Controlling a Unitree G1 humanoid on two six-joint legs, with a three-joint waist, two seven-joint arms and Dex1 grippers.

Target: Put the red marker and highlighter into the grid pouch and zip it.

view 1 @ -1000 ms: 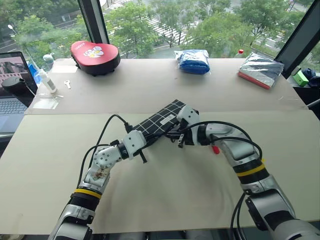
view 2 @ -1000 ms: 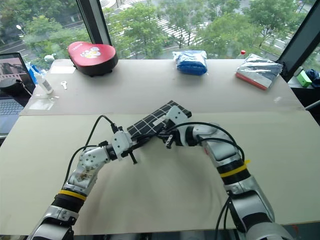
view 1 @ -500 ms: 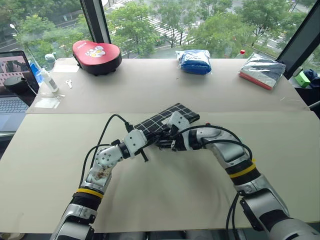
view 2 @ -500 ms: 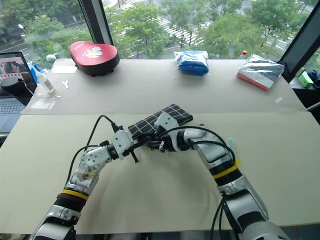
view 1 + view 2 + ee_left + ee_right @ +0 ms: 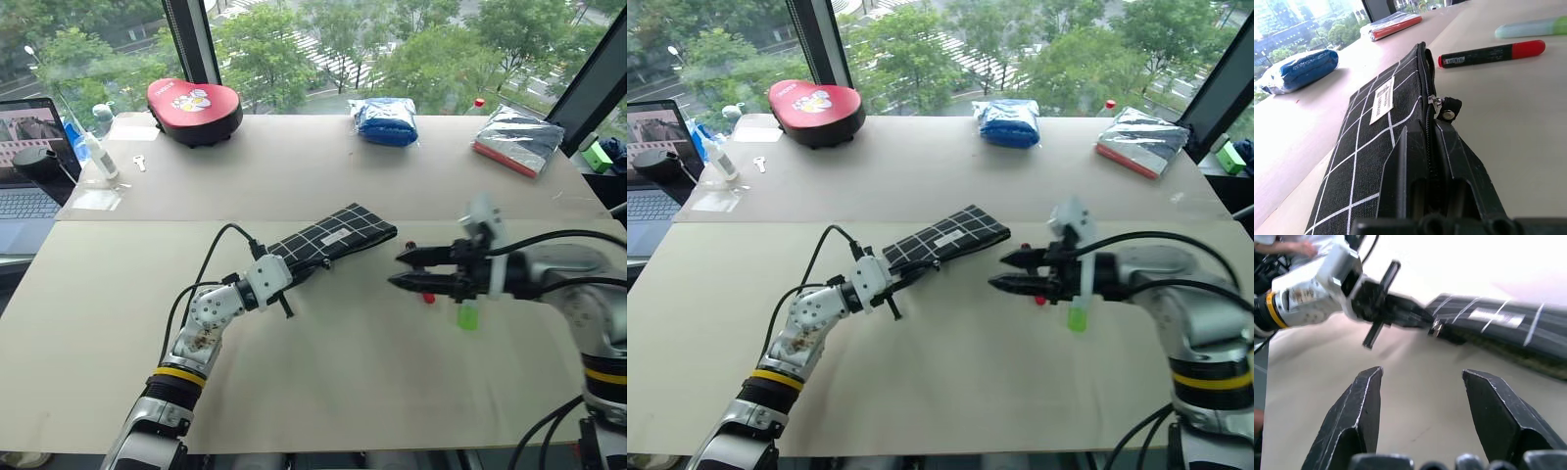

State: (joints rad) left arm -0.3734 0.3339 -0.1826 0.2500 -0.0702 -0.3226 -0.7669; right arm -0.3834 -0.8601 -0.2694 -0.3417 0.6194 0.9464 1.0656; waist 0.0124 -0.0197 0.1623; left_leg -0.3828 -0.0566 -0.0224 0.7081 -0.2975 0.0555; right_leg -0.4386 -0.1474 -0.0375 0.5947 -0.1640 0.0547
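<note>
— Pouch? Where now?
— Grid pouch (image 5: 328, 242), lying at the frame's centre, slanting up toward the right. Left gripper (image 5: 288, 281) clenched on its lower-left end, right by the zipper pull (image 5: 1446, 108).
— And the pens?
— Not in yet. Red marker (image 5: 1492, 53) and green highlighter (image 5: 1531, 27) resting on the table (image 5: 323, 392) right of centre, side by side, near the pouch's far end but apart from it.
— Right side?
— Right gripper (image 5: 400, 268) hanging above them, fingers spread, holding nothing.
— So which step?
— Looks like pouch opened and pinned — loading next.
— Next move?
— Probably lowering onto the highlighter, pinching across its barrel, then feeding it into the pouch's mouth — pouch kept steady meanwhile.
</note>
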